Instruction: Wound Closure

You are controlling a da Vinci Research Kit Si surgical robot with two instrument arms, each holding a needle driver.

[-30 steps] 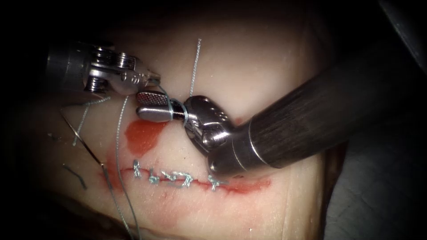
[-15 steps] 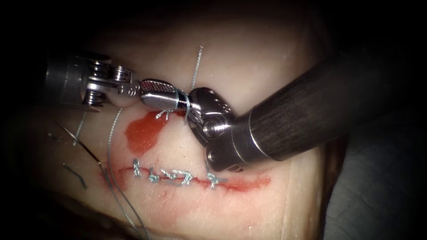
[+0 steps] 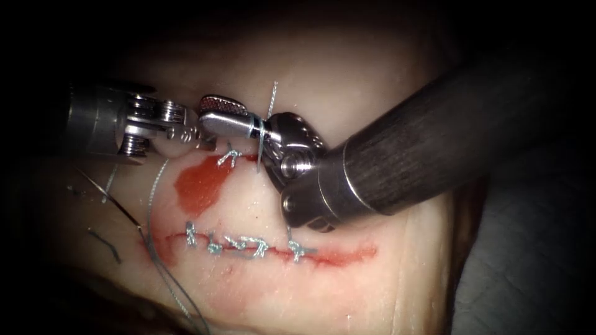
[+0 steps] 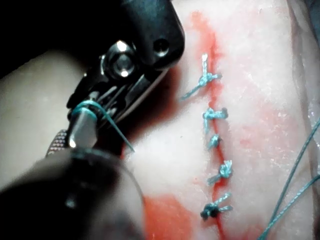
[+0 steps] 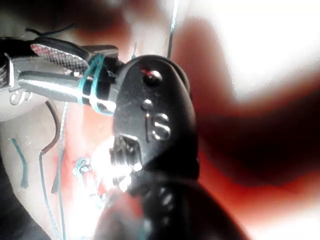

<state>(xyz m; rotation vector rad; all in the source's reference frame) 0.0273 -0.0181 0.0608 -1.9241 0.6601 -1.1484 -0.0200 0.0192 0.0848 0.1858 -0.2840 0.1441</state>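
Thread loops wrap your right tool (image 3: 214,115).
Its parted steel jaws carry blue-green thread (image 3: 262,133); your left tool's (image 3: 197,131) grip: cannot tell.

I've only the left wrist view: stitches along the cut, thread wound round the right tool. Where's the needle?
Observer: The needle lies on the tissue, left of the cut's left end; neither tool holds it, and it doesn't look driven in.
Operator: Are those wrapped jaws gripping anything?
Observer: No, the right tool is open and empty, the thread looped round both jaws.
Operator: And my own?
Observer: The left tool sits tip to tip with it; what it holds, I can't tell.
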